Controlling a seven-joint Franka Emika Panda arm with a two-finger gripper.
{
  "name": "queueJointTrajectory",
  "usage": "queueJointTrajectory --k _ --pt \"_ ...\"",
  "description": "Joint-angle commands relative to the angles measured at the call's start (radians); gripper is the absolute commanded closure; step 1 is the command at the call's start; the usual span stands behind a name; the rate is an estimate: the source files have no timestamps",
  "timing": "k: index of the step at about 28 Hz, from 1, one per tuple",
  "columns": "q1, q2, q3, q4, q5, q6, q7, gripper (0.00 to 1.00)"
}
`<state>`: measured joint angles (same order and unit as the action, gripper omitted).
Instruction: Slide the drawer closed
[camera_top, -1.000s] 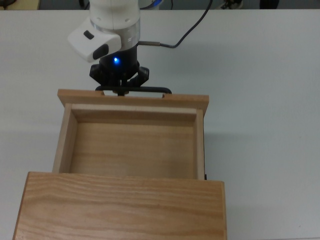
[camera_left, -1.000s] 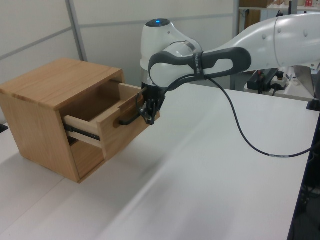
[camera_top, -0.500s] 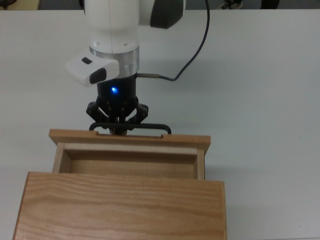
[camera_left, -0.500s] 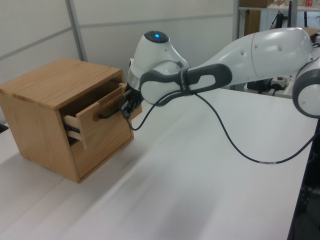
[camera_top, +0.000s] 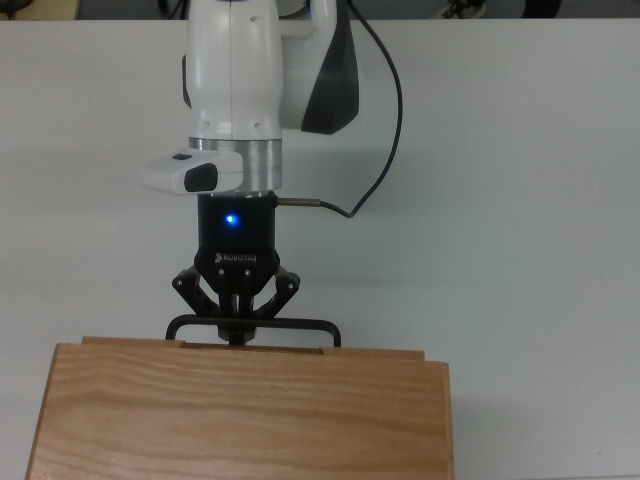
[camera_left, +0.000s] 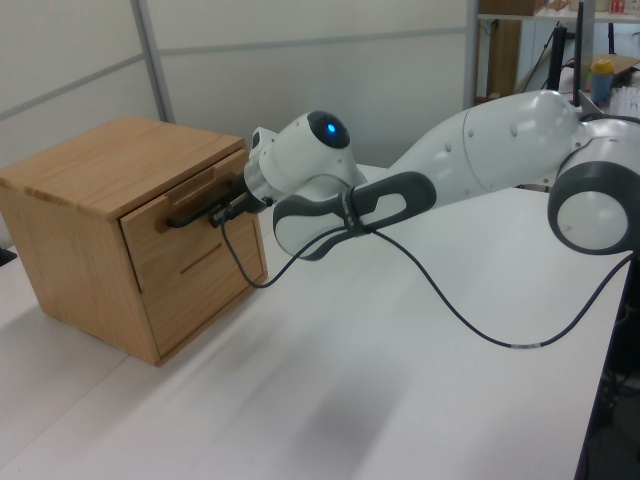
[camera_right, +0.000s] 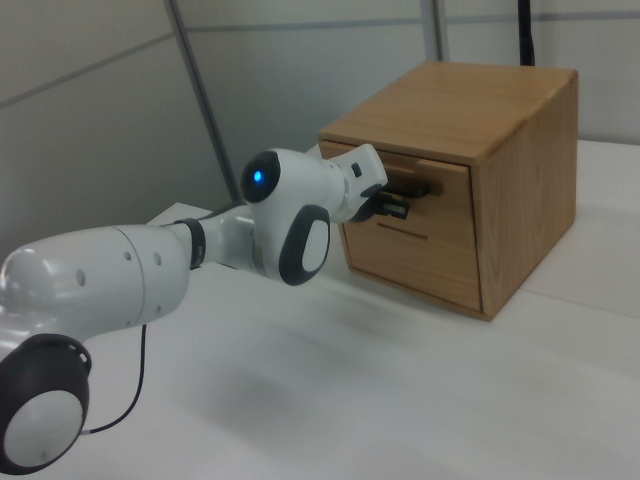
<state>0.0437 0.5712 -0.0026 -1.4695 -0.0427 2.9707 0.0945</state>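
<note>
Where hand (camera_top: 237, 330) ends, drawer (camera_left: 185, 235) begins.

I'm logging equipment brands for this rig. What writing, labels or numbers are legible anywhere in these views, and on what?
"ROBOTIQ": white lettering on the black body of the hand, top view only.
Nothing readable on the drawer, its handle or the cabinet.
Background shelf items in the left view: too small to read.

We find the cabinet (camera_left: 105, 225) on the counter (camera_left: 400, 380); the drawer (camera_left: 190, 235) sits in its front, the claw (camera_top: 235, 325) at the handle (camera_top: 254, 326).
</note>
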Motion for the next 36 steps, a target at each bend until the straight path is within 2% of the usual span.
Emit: queueJointTrajectory --k 1,10,19,24,30,36 --pt "0.004 0.039 -0.008 0.034 -0.008 0.091 0.028 1.0" --pt "-0.002 0.029 -0.008 0.023 -0.013 0.091 0.021 1.0" --pt "-0.007 -0.066 -0.004 -0.11 -0.011 0.015 0.021 1.0" --pt "-0.007 -0.115 0.001 -0.144 -0.011 -0.114 0.021 1.0" --pt "-0.007 -0.195 0.001 -0.167 -0.011 -0.34 0.017 1.0" --pt "-0.007 -0.31 0.001 -0.167 -0.009 -0.689 0.005 1.0"
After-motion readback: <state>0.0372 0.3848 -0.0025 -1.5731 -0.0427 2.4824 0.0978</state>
